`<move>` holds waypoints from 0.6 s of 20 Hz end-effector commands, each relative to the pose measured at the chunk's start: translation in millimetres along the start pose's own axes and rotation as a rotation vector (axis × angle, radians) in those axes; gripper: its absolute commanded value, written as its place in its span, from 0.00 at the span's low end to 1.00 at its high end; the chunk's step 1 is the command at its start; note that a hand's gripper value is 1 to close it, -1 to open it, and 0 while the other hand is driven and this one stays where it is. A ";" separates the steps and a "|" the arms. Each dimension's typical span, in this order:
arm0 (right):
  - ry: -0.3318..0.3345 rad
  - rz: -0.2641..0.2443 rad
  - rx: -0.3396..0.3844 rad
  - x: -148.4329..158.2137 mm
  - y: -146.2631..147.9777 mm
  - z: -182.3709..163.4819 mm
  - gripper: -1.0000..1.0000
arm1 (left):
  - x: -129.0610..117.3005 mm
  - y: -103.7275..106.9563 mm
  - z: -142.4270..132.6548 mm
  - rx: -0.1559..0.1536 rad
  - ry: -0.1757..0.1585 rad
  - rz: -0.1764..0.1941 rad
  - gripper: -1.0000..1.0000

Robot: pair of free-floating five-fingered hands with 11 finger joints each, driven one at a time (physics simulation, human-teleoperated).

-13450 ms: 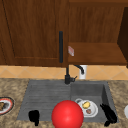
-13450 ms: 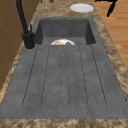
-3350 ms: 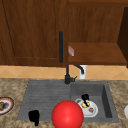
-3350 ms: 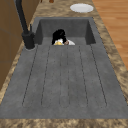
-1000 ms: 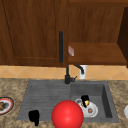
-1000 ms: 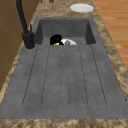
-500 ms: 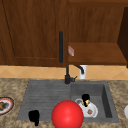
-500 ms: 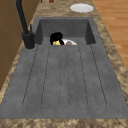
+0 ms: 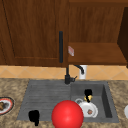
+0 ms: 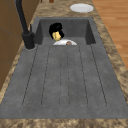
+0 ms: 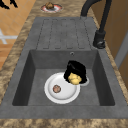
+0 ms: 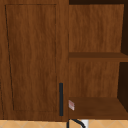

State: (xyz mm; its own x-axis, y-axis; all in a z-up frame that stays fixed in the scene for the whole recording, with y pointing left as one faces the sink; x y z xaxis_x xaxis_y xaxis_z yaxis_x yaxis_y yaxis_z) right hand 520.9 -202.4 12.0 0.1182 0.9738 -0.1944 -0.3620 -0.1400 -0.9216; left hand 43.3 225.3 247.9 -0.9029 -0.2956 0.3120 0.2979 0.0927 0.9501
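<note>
My right hand (image 9: 88,93) is down in the sink basin (image 9: 106,100), its fingers curled round a small yellow object (image 9: 88,99). It hangs just above the far edge of a white plate (image 9: 86,108) that lies on the basin floor with a small brown scrap (image 9: 90,112) on it. The right side view has the same hand (image 11: 75,68), yellow object (image 11: 74,78) and plate (image 11: 61,93); so does the left side view, with hand (image 10: 55,28) and object (image 10: 57,36). My left hand (image 9: 33,116) hovers idle at the drainboard's front left corner, fingers relaxed.
A big red ball (image 9: 67,115) sits at the sink's front edge. The black faucet (image 9: 67,77) stands behind the basin, with a flat white panel (image 9: 83,71) at the wall. A plate of food (image 9: 3,105) is on the left counter, a white plate (image 10: 81,8) on the right.
The right hand came from the front right of the sink into the basin and closed on the yellow object. Over the last second it has lifted the object off the plate. The left hand stayed put.
</note>
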 end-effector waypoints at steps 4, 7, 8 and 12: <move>0.016 -0.018 0.002 -49.8 -43.5 14.5 1.00 | 0.0 0.0 0.0 0.000 0.000 0.000 0.50; 0.011 -0.021 -0.005 -73.1 -61.6 23.5 1.00 | 0.0 0.0 0.0 0.000 0.000 0.000 0.50; 0.011 -0.022 -0.006 -81.1 -67.4 26.9 1.00 | 0.0 0.0 0.0 0.000 0.000 0.000 0.50; 0.013 -0.025 -0.006 -113.4 -90.7 39.4 1.00 | 0.0 0.0 0.0 0.000 0.000 0.000 0.50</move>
State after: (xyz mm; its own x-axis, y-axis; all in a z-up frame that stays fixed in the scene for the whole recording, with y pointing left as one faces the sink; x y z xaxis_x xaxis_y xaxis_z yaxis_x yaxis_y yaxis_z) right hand 509.0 -274.0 108.2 0.1185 0.9764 -0.1806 -0.3600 -0.1273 -0.9242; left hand 43.3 225.3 247.9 -0.9029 -0.2956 0.3120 0.2979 0.0927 0.9501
